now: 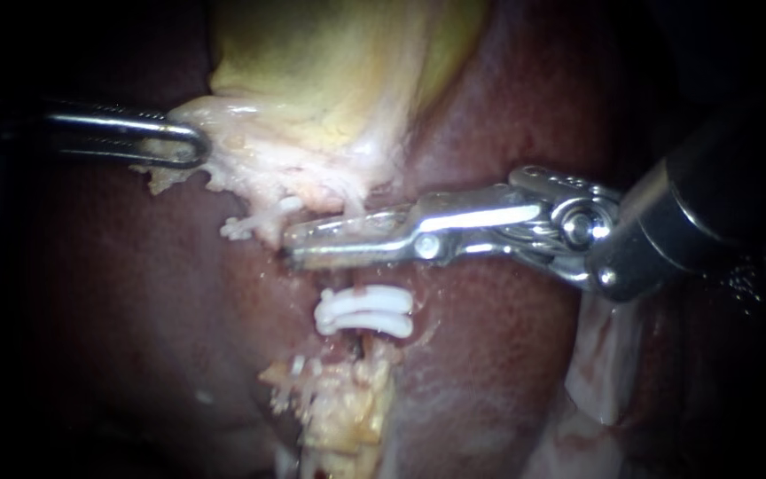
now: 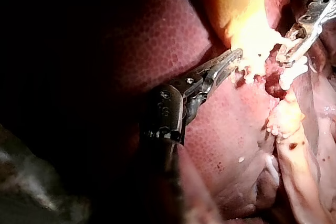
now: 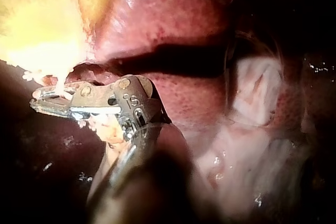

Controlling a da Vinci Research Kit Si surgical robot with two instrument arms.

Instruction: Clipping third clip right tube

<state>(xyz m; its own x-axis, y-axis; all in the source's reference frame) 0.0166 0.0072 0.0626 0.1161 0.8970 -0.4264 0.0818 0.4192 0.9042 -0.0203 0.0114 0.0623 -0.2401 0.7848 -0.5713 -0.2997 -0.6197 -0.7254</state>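
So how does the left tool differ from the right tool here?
The left tool is slim and grips pale tissue at the edge of the gallbladder; the right tool is broader and lies across the tube just above two white clips. Both are shiny metal over the liver.

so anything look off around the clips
Nothing stands out. Two white clips sit side by side across the tube, just below the right instrument; the left instrument holds the gallbladder edge.
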